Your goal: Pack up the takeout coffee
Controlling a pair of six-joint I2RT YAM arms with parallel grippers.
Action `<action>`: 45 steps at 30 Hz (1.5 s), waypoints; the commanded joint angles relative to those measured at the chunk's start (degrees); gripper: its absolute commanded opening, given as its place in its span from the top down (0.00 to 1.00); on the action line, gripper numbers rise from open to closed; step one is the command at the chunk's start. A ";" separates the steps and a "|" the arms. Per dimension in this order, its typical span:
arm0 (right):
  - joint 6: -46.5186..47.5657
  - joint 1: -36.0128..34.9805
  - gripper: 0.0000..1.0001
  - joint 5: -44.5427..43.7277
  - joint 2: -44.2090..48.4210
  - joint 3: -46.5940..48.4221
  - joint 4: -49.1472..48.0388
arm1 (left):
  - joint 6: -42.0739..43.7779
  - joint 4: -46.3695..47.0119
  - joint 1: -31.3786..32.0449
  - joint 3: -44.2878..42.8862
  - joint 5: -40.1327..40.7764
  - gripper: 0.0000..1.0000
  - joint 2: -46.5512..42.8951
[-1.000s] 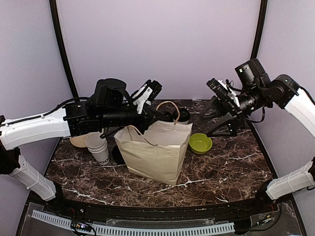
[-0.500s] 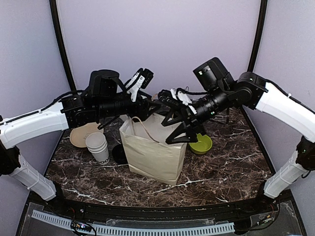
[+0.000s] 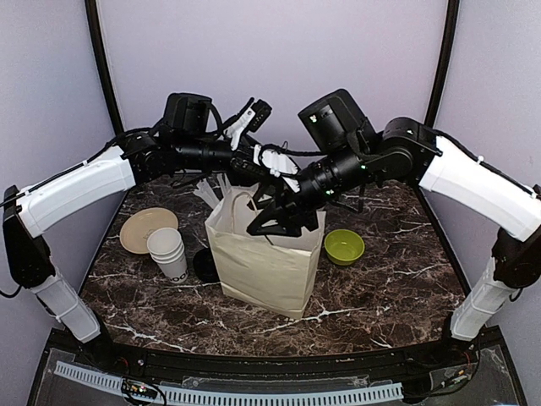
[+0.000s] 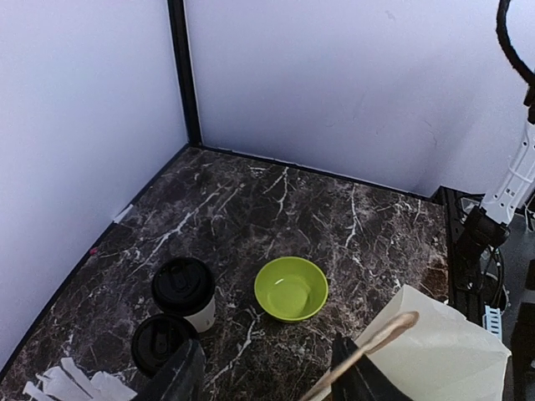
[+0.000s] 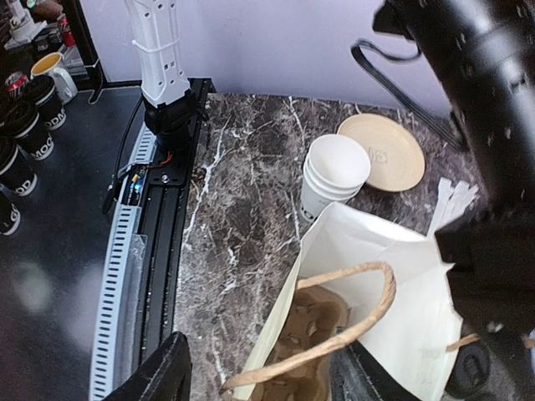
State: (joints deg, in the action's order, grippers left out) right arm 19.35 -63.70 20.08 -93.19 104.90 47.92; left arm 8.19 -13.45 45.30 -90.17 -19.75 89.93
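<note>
The right gripper [image 5: 259, 374] has just swung across to the paper bag [image 3: 262, 266], jaws spread astride one handle [image 5: 355, 330]. The left gripper [image 4: 267, 378], jaws also spread, sits at the other handle [image 4: 368, 338], so bag-opening looks underway. The two takeout coffees [image 4: 185, 291] stand unpacked on the tabletop [image 4: 276, 200] behind the bag; no lettering is legible.

Left arm [image 3: 84, 182] and right arm [image 3: 461, 169] extend, jaws apart.

The far coffee cup [image 4: 184, 291] stands on the counter [image 4: 251, 200], with the near coffee cup [image 4: 160, 342] close at its seven o'clock, a green bowl [image 4: 290, 288] at three o'clock and a paper bag [image 4: 443, 351] at four.
</note>
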 commanded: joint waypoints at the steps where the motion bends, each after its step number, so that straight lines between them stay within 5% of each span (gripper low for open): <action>1: -1.75 -0.71 0.51 -2.24 -0.50 2.11 -1.85 | 1.71 -5.25 -0.21 -3.95 -6.34 0.46 2.05; 3: -1.75 -0.72 0.73 -1.98 -0.63 1.94 -1.68 | 1.94 -5.48 -0.21 -4.16 -6.29 0.48 2.10; 6: 0.11 -0.68 1.00 -3.48 0.41 1.55 -0.66 | 2.28 -6.89 -0.21 -5.89 -6.53 0.73 2.30; 9: 2.53 0.24 1.00 -4.72 3.54 -0.52 -0.17 | 2.80 -8.76 -0.21 -7.48 -6.00 0.97 2.23; 11: 4.04 1.99 1.00 -3.32 5.33 -0.72 0.82 | 1.92 -8.32 -0.21 -7.85 -5.93 1.00 1.62; 17: 8.81 9.12 1.00 6.70 8.48 5.21 5.56 | -2.18 -5.94 -0.21 -10.25 -7.29 1.00 0.32; 32: 10.70 11.32 1.00 11.38 11.39 9.25 8.50 | -10.91 -7.01 -0.21 -20.71 -7.34 1.00 2.19; 45: 11.70 11.27 1.00 10.43 12.86 3.82 8.50 | -10.99 -6.25 -0.21 -15.70 -6.54 1.00 1.43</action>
State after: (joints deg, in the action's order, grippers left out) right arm 30.04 -52.80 30.26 -81.71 110.91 57.23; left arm -2.44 -20.25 45.25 -107.63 -26.13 92.95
